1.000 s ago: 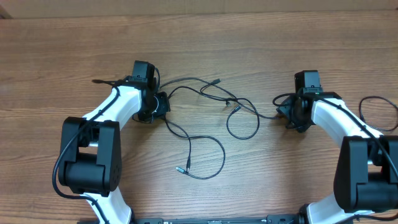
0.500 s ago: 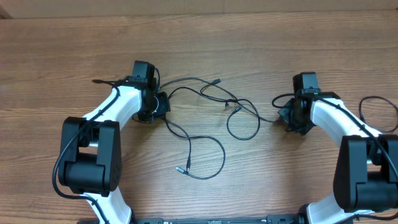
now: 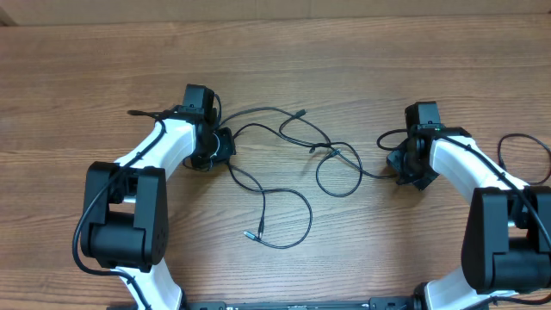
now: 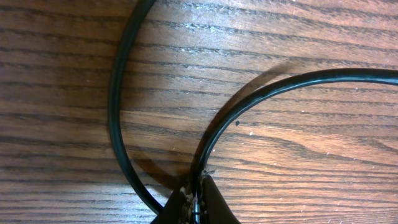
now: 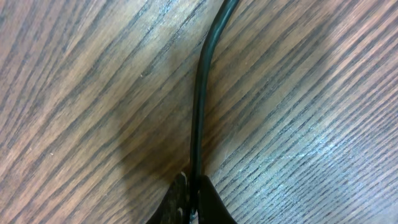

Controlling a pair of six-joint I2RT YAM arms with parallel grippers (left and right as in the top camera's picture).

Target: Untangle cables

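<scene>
Thin black cables (image 3: 288,129) lie in loose loops on the wooden table between the two arms, crossing in a small tangle (image 3: 324,150). One plug end (image 3: 300,112) points to the back and another (image 3: 250,233) lies near the front. At the cables' left end my left gripper (image 3: 228,148) is shut on a strand (image 4: 273,87), which curves away from the fingertips (image 4: 211,200); a second strand (image 4: 115,93) arcs beside it. At their right end my right gripper (image 3: 394,169) is shut on a cable (image 5: 202,93) that runs straight out from its fingertips (image 5: 208,202).
A black cable loops at the far right. Both arm bases (image 3: 125,228) (image 3: 508,241) stand at the front corners. The table's back edge (image 3: 275,17) runs along the top.
My right gripper has closed on the cable's right end. The round loop near the middle has shifted slightly to the right. The left arm has not moved.
</scene>
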